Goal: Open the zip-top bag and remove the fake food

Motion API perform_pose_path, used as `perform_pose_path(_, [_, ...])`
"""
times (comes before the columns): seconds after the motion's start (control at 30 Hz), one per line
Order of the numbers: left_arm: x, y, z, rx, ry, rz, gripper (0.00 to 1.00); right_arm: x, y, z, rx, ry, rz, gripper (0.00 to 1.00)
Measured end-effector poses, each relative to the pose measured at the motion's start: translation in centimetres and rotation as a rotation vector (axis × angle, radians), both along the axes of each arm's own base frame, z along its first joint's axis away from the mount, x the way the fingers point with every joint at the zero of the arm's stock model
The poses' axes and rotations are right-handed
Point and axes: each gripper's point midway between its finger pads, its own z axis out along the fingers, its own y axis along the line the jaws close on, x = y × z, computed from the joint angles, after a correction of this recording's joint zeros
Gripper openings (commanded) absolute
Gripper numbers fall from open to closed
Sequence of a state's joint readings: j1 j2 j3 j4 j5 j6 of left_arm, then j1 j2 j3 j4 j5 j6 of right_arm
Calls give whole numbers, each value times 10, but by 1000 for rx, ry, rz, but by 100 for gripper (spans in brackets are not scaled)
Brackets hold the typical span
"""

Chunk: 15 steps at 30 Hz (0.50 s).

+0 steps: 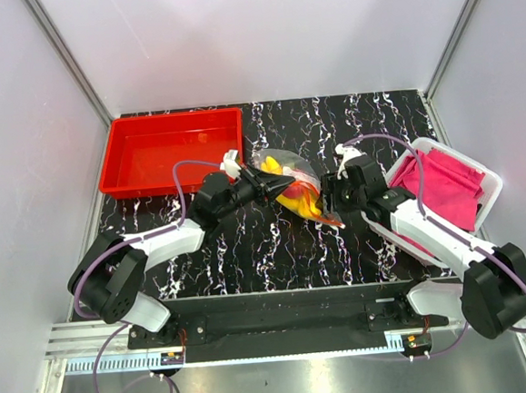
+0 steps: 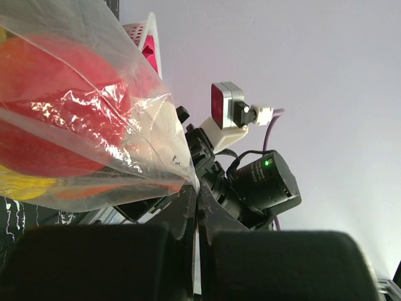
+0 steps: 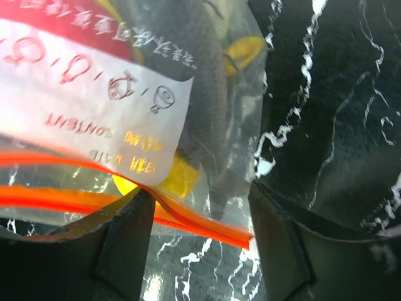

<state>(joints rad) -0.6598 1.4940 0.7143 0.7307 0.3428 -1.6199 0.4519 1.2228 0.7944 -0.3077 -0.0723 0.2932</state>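
Nearest, in the left wrist view: the left fingers are large black shapes filling the bottom of the picture. They are pressed together on one corner of the zip-top bag, and the film fans up and left from the pinch.

The right fingers stand apart. The orange zip strip crosses the gap between them. One end stops just short of a finger and the other is cut off by the frame. Can't tell if either pad touches it.

The fake food is inside the bag: yellow lumps, a dark grey shape and a red mass. Glare and a printed white label hide the outlines.

Top view: the bag is strung between both sets of fingers over mid desk; can't tell if it is lifted clear. The white bin of pink cloth is partly behind the right arm. The red tray sits at the far left.
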Motion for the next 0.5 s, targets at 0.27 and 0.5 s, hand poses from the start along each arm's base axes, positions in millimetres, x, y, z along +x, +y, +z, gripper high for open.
perform_pose_path(0.27, [1, 0, 2, -3, -3, 3, 0, 5, 15, 17, 95, -123, 55, 38])
perform_pose_path(0.5, [2, -1, 4, 2, -8, 2, 0, 9, 25, 29, 145, -166, 95, 0])
